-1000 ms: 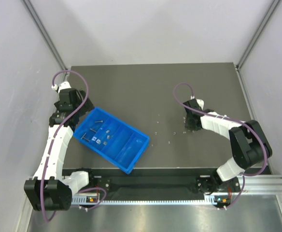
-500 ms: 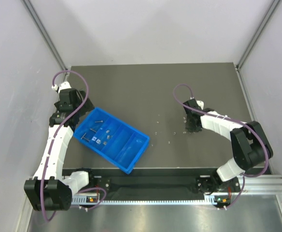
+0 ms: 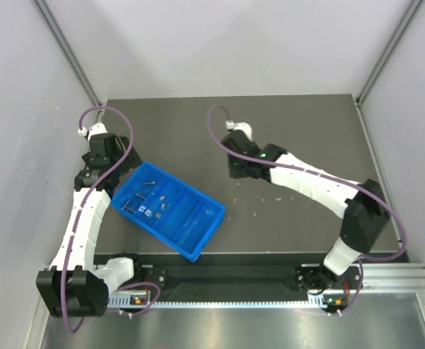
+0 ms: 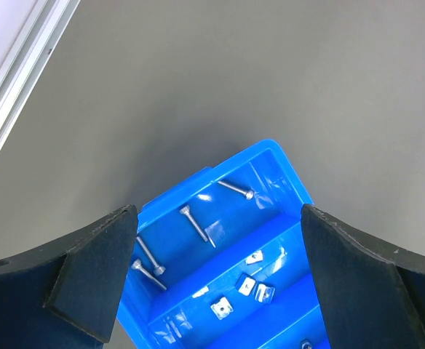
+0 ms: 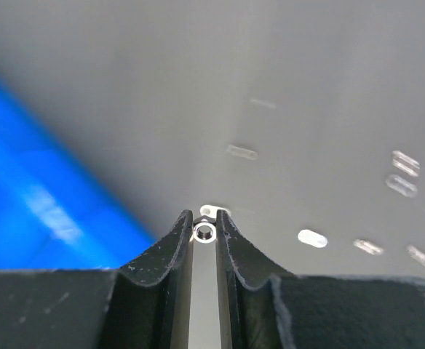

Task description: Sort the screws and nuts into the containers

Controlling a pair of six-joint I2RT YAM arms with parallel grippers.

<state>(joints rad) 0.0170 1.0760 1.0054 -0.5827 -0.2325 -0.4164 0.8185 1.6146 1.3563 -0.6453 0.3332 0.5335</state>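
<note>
Between the right gripper's [image 5: 204, 217] clamped jaws a small metal part shows as a ring; the left gripper's [image 4: 217, 211] jaws gape over the tray [image 4: 272, 153].

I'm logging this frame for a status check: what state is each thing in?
Blue tray: screws in end compartment, nuts in the next.
Left gripper: open, over the tray's end.
Right gripper: shut on a small metal part.
Loose parts: scattered on the table.
</note>
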